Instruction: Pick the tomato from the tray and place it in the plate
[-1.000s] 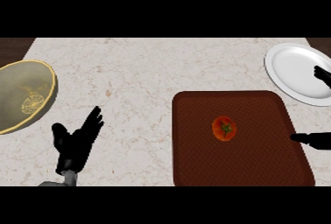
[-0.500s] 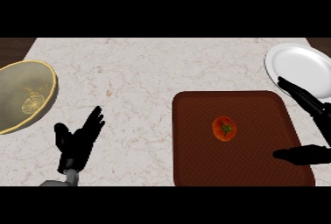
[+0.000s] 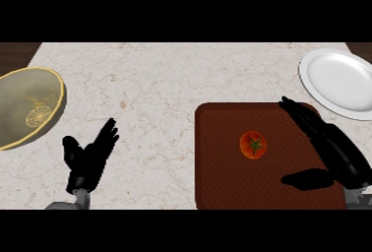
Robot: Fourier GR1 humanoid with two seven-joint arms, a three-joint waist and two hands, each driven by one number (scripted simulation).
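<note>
A red tomato (image 3: 252, 145) with a green stem lies near the middle of the dark brown tray (image 3: 229, 187). My right hand (image 3: 336, 156) hangs over the tray's right side, open, fingers stretched away from me and thumb pointing left toward the tomato; a gap separates it from the tomato. The white plate (image 3: 341, 83) sits at the counter's far right, just beyond the tray's far right corner. My left hand (image 3: 87, 160) rests open on the counter at lower left, fingers up.
A large gold-rimmed bowl (image 3: 22, 113) stands at the left edge of the marble counter (image 3: 160, 88). The tray reaches close to the counter's near edge.
My right hand has moved left and inward over the tray, nearer the tomato. The tomato, the plate and my left hand stay where they were.
</note>
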